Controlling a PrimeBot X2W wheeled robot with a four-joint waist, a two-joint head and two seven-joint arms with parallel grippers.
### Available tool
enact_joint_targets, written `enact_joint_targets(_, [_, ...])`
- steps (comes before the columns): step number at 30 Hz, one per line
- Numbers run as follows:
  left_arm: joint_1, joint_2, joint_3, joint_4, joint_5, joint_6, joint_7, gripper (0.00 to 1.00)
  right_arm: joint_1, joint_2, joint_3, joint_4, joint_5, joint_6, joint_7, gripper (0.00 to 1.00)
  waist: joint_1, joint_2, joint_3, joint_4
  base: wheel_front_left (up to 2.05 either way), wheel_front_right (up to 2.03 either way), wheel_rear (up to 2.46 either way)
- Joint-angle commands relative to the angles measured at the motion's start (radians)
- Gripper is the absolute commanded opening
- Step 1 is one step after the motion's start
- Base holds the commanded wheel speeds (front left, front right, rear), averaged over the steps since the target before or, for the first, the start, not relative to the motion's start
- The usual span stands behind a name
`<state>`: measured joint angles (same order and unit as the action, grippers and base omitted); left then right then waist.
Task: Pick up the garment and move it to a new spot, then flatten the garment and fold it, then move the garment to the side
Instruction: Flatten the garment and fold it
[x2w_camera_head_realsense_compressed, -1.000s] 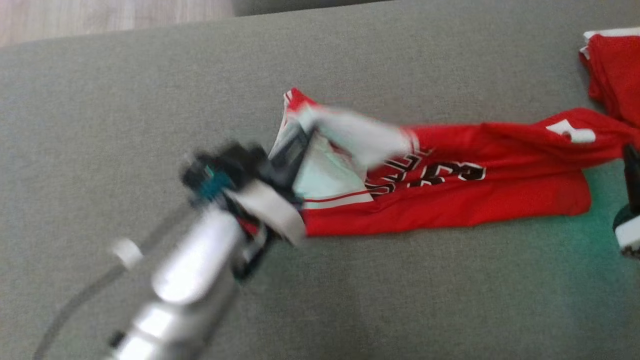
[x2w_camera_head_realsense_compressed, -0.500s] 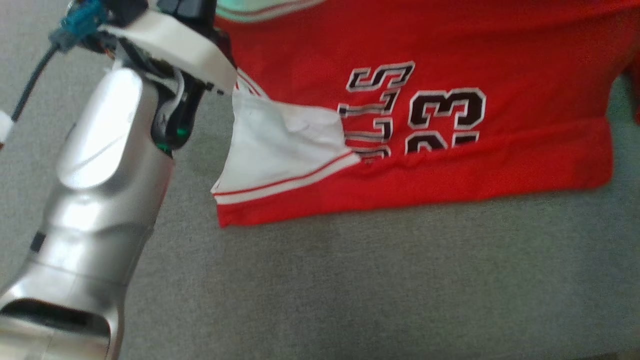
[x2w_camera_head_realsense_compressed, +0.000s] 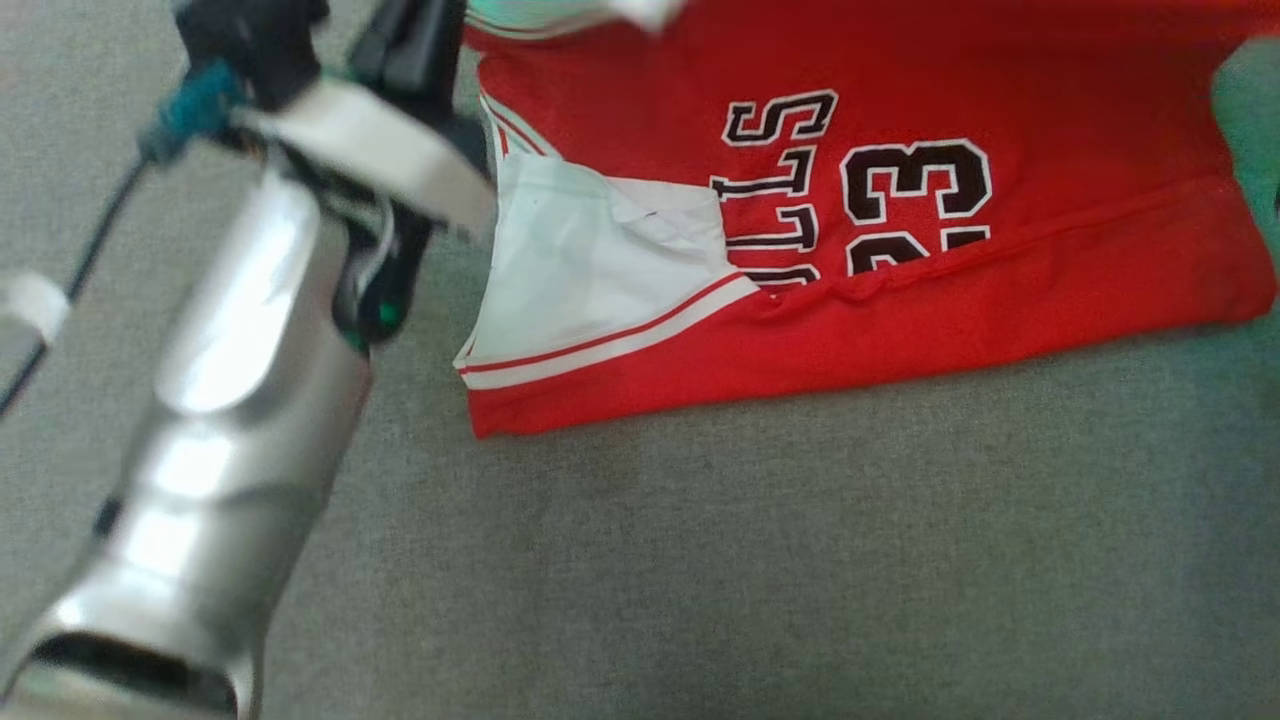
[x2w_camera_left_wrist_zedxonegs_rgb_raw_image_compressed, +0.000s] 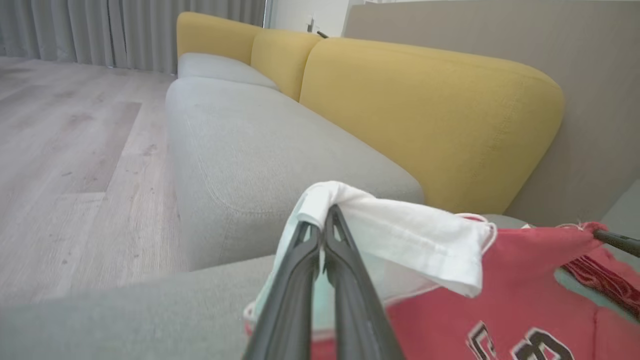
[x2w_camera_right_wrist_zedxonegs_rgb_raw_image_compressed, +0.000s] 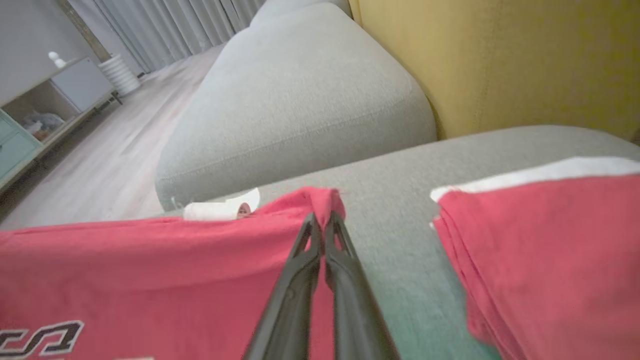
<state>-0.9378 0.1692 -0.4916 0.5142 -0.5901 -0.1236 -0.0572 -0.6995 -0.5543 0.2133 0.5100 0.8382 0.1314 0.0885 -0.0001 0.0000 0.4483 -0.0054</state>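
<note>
Garment (x2w_camera_head_realsense_compressed: 950, 330): red jersey, lower fold lying on the grey sofa seat (x2w_camera_head_realsense_compressed: 700, 560), upper edge lifted.
Left hand (x2w_camera_left_wrist_zedxonegs_rgb_raw_image_compressed: 325, 214): clamped tight on its white corner.
Right hand (x2w_camera_right_wrist_zedxonegs_rgb_raw_image_compressed: 322, 217): pinched closed on its red edge.

Support: a broad grey fabric sofa seat (x2w_camera_head_realsense_compressed: 700, 580).
Far side: yellow back cushions (x2w_camera_left_wrist_zedxonegs_rgb_raw_image_compressed: 430, 115) stand along the seat's far edge.
Adjoining: a second rounded grey seat section (x2w_camera_left_wrist_zedxonegs_rgb_raw_image_compressed: 260, 140) meets it under the same yellow backs.
On the seat, middle: a red jersey (x2w_camera_head_realsense_compressed: 900, 330) with black-and-white lettering and a 23, and a white panel at its left end. Its near hem lies flat and its far edge is raised off the fabric.
On the seat, right: another red garment (x2w_camera_right_wrist_zedxonegs_rgb_raw_image_compressed: 540, 250) with white trim, apart from the jersey across a strip of grey.
</note>
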Motion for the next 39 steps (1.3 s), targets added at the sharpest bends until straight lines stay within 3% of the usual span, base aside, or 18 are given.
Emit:
enact_joint_targets(1, [0.025, 0.046, 0.018, -0.045, -0.008, -0.002, -0.009, 0.0, 0.041, -0.038, 0.009, -0.025, 0.011, -0.001, -0.013, 0.0, 0.0001, 0.0, -0.007, 0.001, 0.0, 0.0, 0.0])
enact_joint_targets(5, [0.147, 0.07, 0.013, -0.129, -0.025, 0.008, -0.015, 0.0, 0.106, -0.064, 0.024, -0.032, 0.045, -0.001, -0.031, 0.0, 0.0001, 0.0, -0.021, 0.003, 0.0, 0.0, 0.0])
enact_joint_targets(11, [0.333, 0.096, -0.009, -0.264, -0.029, 0.06, -0.006, 0.0, 0.195, -0.092, 0.048, -0.048, 0.071, -0.001, -0.038, 0.0, 0.0001, 0.0, -0.036, 0.006, 0.0, 0.0, 0.0])
enact_joint_targets(20, [0.499, 0.091, -0.032, -0.358, -0.047, 0.117, -0.007, 0.0, 0.286, -0.086, 0.058, -0.047, 0.082, -0.001, -0.034, 0.0, 0.0001, 0.0, -0.036, 0.014, 0.0, 0.0, 0.0])
enact_joint_targets(21, [0.51, 0.085, -0.037, -0.358, -0.044, 0.122, -0.015, 0.17, 0.291, -0.073, 0.058, -0.039, 0.079, -0.001, -0.038, 0.29, 0.0001, 0.0, -0.033, 0.015, 0.0, 0.0, 0.0])
enact_joint_targets(22, [0.512, 0.081, -0.04, -0.355, -0.04, 0.127, -0.021, 0.62, 0.293, -0.065, 0.057, -0.032, 0.079, -0.001, -0.039, 0.79, 0.0001, 0.0, -0.032, 0.015, 0.0, 0.0, 0.0])
enact_joint_targets(23, [0.513, 0.078, -0.041, -0.352, -0.029, 0.137, -0.034, 1.0, 0.292, -0.057, 0.052, -0.027, 0.077, -0.001, -0.047, 1.0, 0.0001, 0.0, -0.031, 0.015, 0.0, 0.0, 0.0])
enact_joint_targets(27, [0.52, 0.055, -0.048, -0.338, 0.043, 0.194, -0.131, 1.0, 0.313, -0.02, 0.018, -0.023, 0.083, -0.001, -0.113, 1.0, 0.0001, 0.0, -0.043, 0.019, 0.0, 0.0, 0.0])
enact_joint_targets(32, [0.57, 0.01, -0.038, -0.343, 0.177, 0.311, -0.201, 1.0, 0.399, 0.019, -0.027, -0.039, 0.063, -0.001, -0.21, 1.0, 0.0001, 0.0, -0.074, 0.023, 0.0, 0.0, 0.0])
enact_joint_targets(35, [0.621, -0.021, -0.003, -0.428, 0.281, 0.374, -0.204, 1.0, 0.438, 0.043, -0.051, -0.045, 0.057, -0.001, -0.252, 1.0, 0.0001, 0.0, -0.09, 0.028, 0.0, 0.0, 0.0])
enact_joint_targets(39, [0.701, -0.048, 0.025, -0.538, 0.412, 0.421, -0.204, 1.0, 0.441, 0.058, -0.078, -0.027, 0.033, -0.001, -0.275, 1.0, 0.0001, 0.0, -0.105, 0.044, 0.0, 0.0, 0.0])
